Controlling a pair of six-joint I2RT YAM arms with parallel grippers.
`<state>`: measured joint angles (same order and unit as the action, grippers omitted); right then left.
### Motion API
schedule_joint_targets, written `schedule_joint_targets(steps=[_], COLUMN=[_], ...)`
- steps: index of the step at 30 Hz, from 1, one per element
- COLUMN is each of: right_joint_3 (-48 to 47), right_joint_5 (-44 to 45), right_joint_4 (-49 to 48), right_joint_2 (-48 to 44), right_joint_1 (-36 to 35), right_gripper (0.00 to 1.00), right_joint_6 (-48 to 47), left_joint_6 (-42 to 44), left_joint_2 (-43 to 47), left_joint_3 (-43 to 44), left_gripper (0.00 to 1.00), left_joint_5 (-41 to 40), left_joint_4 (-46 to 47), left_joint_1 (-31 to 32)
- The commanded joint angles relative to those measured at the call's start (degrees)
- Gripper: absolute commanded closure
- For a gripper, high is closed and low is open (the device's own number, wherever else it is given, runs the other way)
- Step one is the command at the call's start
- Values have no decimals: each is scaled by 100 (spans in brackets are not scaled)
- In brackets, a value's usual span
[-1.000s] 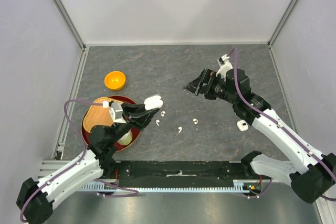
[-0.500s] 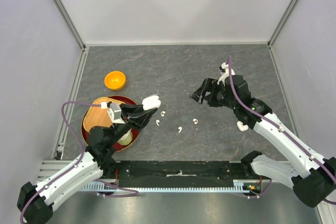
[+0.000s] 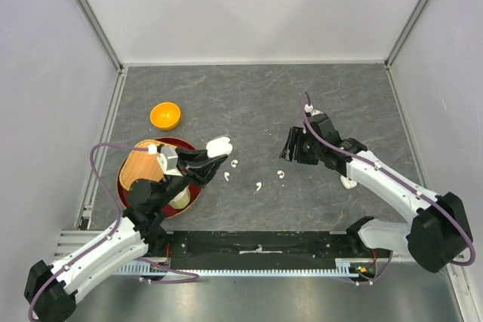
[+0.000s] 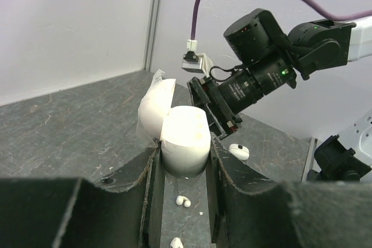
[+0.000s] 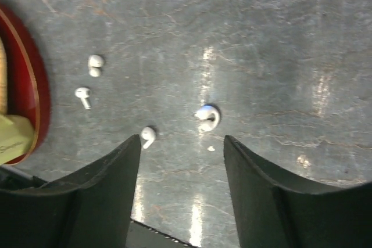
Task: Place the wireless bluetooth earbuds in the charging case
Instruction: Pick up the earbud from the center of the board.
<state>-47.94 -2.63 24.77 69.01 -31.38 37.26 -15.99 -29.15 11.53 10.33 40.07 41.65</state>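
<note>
My left gripper [image 3: 213, 156] is shut on a white charging case [image 3: 219, 145] with its lid open, held above the table; in the left wrist view the case [image 4: 185, 140] sits between the jaws. Four tiny white earbuds lie on the grey table: two close to the case [image 3: 235, 163] [image 3: 226, 176], two further right [image 3: 258, 185] [image 3: 281, 174]. My right gripper [image 3: 293, 145] is open and empty, pointing down just above the rightmost earbud. In the right wrist view that curled earbud [image 5: 208, 115] and another [image 5: 148, 136] lie just beyond the open fingertips [image 5: 132, 143].
A second white case [image 3: 348, 180], shut, lies under the right arm. An orange bowl [image 3: 165, 115] stands at the left. A red tray [image 3: 193, 194] with a woven basket [image 3: 139, 165] lies under the left arm. Walls close in the table.
My right arm has swung down and toward the near edge, and its gripper now points down over the earbuds. The left gripper has held the case nearly still.
</note>
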Motion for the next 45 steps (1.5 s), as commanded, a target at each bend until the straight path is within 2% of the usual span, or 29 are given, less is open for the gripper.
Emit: schedule_joint_targets(steps=[1, 9, 33, 45], right_joint_3=[92, 452, 611, 707], right_joint_5=[378, 299, -123, -484], right_joint_4=[19, -332, -1194, -1405], right_joint_2=[296, 630, 1615, 1729], right_joint_1=[0, 9, 53, 53], right_gripper=[38, 51, 55, 57], right_joint_6=[-306, -544, -685, -605], left_joint_6=[105, 96, 96, 105], left_joint_2=[5, 76, 304, 278], left_joint_3=[209, 236, 130, 86], left_gripper=[98, 98, 98, 98], left_joint_5=[-75, 4, 13, -40], left_joint_4=[71, -166, -316, -281], left_joint_1=[10, 10, 10, 10])
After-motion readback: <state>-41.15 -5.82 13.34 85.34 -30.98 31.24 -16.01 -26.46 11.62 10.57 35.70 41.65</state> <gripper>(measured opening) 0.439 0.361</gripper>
